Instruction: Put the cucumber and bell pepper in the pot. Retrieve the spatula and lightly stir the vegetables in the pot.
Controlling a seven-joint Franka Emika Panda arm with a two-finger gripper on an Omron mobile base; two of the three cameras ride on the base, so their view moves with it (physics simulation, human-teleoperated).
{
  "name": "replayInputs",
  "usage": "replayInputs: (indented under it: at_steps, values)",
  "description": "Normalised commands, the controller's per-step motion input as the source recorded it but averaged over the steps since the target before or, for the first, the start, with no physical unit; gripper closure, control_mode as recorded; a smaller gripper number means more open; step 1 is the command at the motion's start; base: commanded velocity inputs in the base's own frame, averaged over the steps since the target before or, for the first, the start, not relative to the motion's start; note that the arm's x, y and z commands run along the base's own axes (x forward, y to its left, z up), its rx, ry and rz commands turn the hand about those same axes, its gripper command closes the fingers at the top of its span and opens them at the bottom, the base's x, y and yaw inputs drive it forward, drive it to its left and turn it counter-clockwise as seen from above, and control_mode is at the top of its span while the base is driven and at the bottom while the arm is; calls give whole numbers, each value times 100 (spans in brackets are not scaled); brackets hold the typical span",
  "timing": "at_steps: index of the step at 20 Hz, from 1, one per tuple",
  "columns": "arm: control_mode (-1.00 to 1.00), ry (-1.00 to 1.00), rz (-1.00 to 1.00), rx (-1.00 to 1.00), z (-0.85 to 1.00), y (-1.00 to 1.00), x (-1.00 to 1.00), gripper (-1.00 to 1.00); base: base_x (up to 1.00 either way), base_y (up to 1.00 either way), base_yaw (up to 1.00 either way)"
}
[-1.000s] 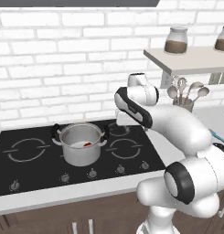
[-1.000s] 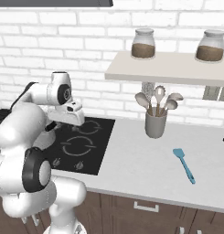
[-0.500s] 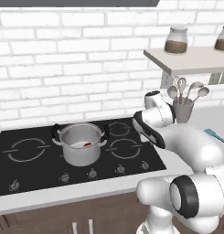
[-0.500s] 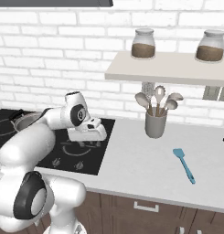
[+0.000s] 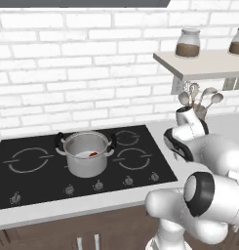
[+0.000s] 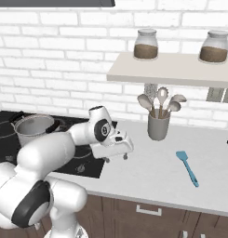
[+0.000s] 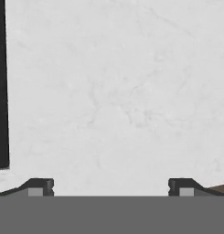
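No readable text, labels, brands or numbers anywhere. The cooktop [image 5: 38, 190] left of the gripper [image 6: 115, 158] carries only ring outlines and plain knobs; the 2 jars [image 6: 146, 44] on the shelf are unlabelled.

My pot [image 5: 86, 155] is brushed steel with black handles, a red bell pepper [image 5: 93, 154] showing inside. It sits on a glossy black cooktop [image 5: 33, 166] ringed in thin grey circles. The spatula [image 6: 187, 167] is light blue on my pale, faintly veined white counter [image 7: 122, 91]. The brick wall [image 5: 67, 63] behind is white.
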Motion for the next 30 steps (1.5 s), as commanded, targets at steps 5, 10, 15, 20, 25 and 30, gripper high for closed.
replayInputs:
  at_steps: [5,10,15,20,25,30]
  values:
    - [-100,15,1,5,-11,-100,2,-100,0,0,0]
    - [-100,15,-2,12,-2,-100,8,-100,0,0,0]
    - [-100,12,-4,17,-5,-100,5,-100,0,0,0]
    - [-100,1,1,6,0,-66,1,-100,0,0,0]
    - [-100,0,0,0,-14,-10,6,-100,0,0,0]
    - [-100,-4,0,0,-23,0,6,-100,0,0,0]
